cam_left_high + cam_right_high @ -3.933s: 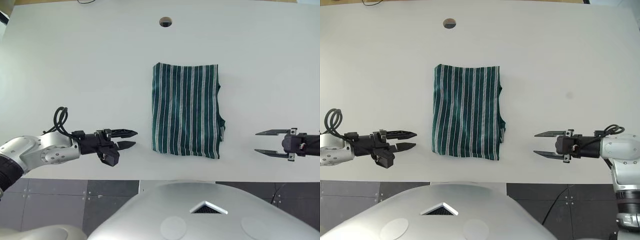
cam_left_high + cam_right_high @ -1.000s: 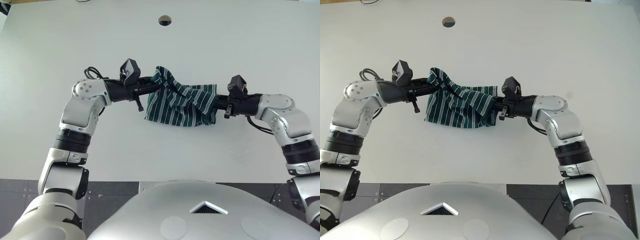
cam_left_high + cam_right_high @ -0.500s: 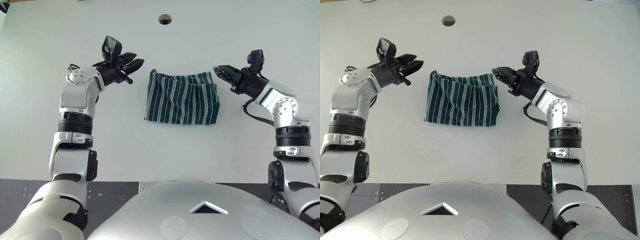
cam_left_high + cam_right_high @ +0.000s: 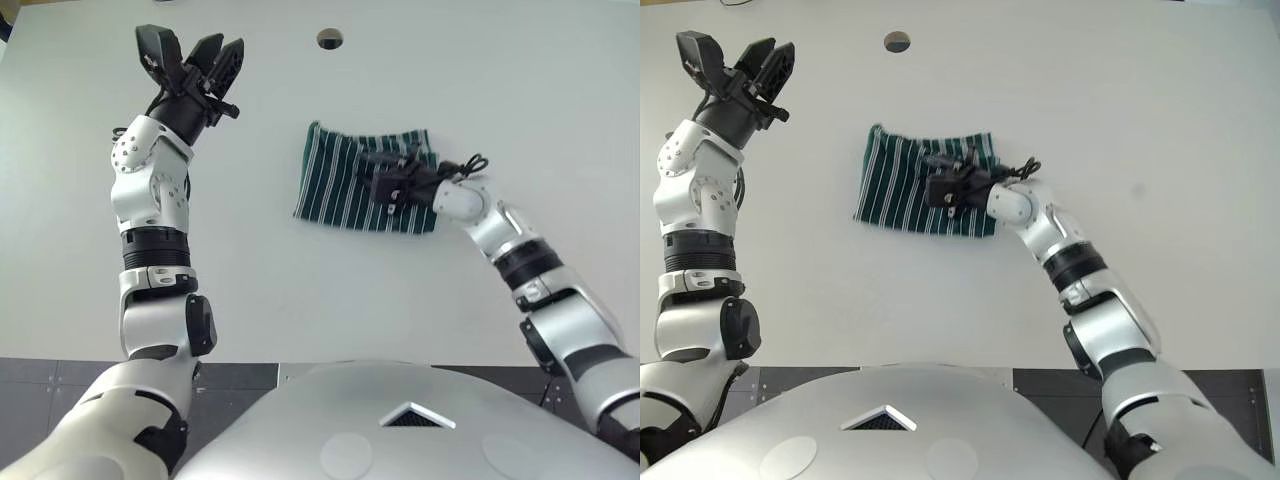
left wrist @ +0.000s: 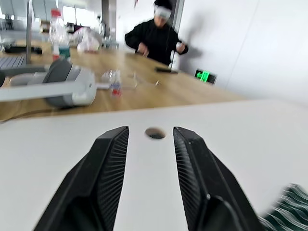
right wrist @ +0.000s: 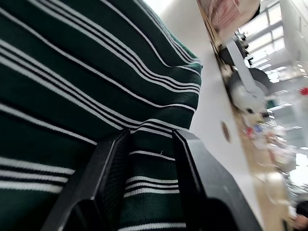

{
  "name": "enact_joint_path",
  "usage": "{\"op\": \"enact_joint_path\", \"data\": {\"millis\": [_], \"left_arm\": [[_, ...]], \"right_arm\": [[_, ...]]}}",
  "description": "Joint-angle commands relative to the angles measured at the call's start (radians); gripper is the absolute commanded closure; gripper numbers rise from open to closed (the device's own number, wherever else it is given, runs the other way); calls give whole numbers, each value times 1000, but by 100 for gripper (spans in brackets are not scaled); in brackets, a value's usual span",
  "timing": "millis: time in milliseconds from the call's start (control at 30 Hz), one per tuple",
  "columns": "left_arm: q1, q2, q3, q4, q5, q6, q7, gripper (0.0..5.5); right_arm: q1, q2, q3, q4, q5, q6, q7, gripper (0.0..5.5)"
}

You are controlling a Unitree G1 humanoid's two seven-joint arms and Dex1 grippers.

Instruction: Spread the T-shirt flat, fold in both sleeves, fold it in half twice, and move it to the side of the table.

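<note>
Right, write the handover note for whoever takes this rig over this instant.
Left tool: open, empty, raised over the far left of the table.
Right tool: open, low over the right part of the T-shirt; whether it touches is unclear.
T-shirt: a compact folded rectangle, mid-table.
Done: the folding looks finished.
Left: move the T-shirt to the side of the table.
</note>
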Motion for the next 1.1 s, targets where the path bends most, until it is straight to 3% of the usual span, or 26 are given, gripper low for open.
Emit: {"op": "enact_joint_path", "data": {"millis": [33,67,167,233,367,467,600,667,767,867,1000,1100], "left_arm": [[63,-34,29,-88,-37,-2,13,378],[61,-41,30,-87,-39,-3,16,378],[89,-75,35,-147,-67,-6,24,378],[113,-100,35,-191,-71,-22,36,378],[114,-142,74,-204,-114,-33,57,378],[90,-162,97,-167,-130,-61,66,378],[78,-241,129,-170,-138,-192,112,378],[80,-294,135,-198,-101,-277,192,378],[39,-335,119,-150,4,-359,329,378],[-63,-316,81,-14,196,-493,472,378],[-139,-261,58,100,521,-517,865,378],[-95,-240,21,108,554,-618,854,378]], "right_arm": [[-20,-157,-43,319,-34,98,-26,388],[-9,-218,-24,302,-68,74,-36,388],[69,-329,-127,79,56,34,68,388],[89,-453,-222,43,101,127,115,388],[55,-697,-326,278,109,299,169,388],[-34,-735,-351,413,91,318,78,388],[-175,-557,-474,255,227,-145,-191,388],[-179,-419,-541,112,327,-262,-297,388],[-133,-122,-538,-66,530,-234,-281,388],[-131,145,-534,39,710,-122,-128,388],[-122,264,-558,140,743,-83,-72,388],[-122,302,-590,169,727,-127,-117,388]]}}
